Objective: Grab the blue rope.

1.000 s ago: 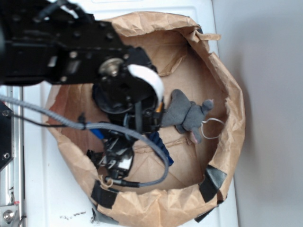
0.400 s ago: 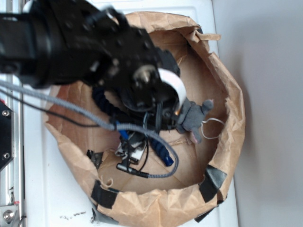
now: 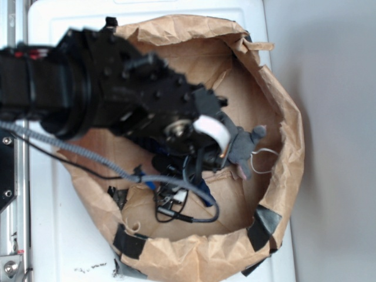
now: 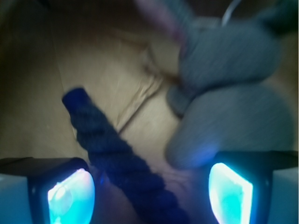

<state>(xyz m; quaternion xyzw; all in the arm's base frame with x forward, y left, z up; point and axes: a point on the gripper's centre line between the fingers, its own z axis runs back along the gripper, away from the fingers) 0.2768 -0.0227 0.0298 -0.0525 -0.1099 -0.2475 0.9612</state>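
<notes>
Filling much of the left of the exterior view, the black arm [image 3: 100,100] hides much of the crumpled paper bag [image 3: 282,117] below it. Inside the bag, the grey plush toy [image 3: 244,147] shows only partly, blurred in the wrist view. The blue rope [image 4: 117,158] runs diagonally between the gripper [image 4: 149,191] pads, which stand apart and clamp nothing; its lower end is cut off.

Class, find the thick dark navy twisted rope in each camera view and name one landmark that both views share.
Exterior: the thick dark navy twisted rope is mostly hidden under the black arm; a blue stretch shows below centre.
Wrist: it runs diagonally from left of centre to the bottom edge, between the open gripper fingers.
Shared landmark: the grey plush toy beside it.
</notes>
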